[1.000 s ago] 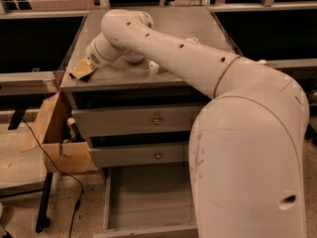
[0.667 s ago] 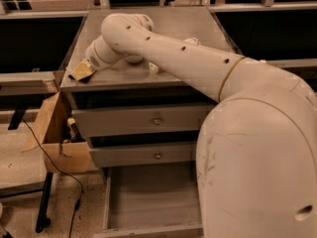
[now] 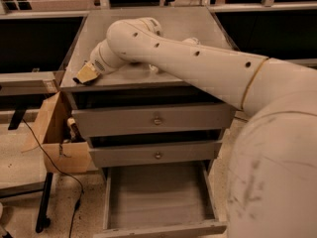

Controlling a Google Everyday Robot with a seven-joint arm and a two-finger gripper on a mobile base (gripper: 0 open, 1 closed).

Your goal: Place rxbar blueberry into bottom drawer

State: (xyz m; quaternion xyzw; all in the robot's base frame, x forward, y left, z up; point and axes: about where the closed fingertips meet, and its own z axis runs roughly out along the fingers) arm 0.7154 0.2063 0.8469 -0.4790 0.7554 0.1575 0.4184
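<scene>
My white arm reaches across the grey cabinet top (image 3: 173, 21). My gripper (image 3: 85, 75) is at the top's front left corner, low over the surface, with tan pads showing at its tip. The rxbar blueberry is not visible; it may be hidden under the arm or gripper. The bottom drawer (image 3: 158, 196) is pulled open below the two knobbed drawers and its grey tray looks bare. A small white object (image 3: 190, 41) shows just behind the arm on the top.
An open cardboard box (image 3: 57, 133) sits to the left of the cabinet, with a black cable (image 3: 47, 160) trailing on the floor. The two upper drawers (image 3: 156, 119) are closed. Dark tables stand behind and to the sides.
The gripper stays at the front left corner of the cabinet top and has closed; the near part of the arm has swung to the right.
</scene>
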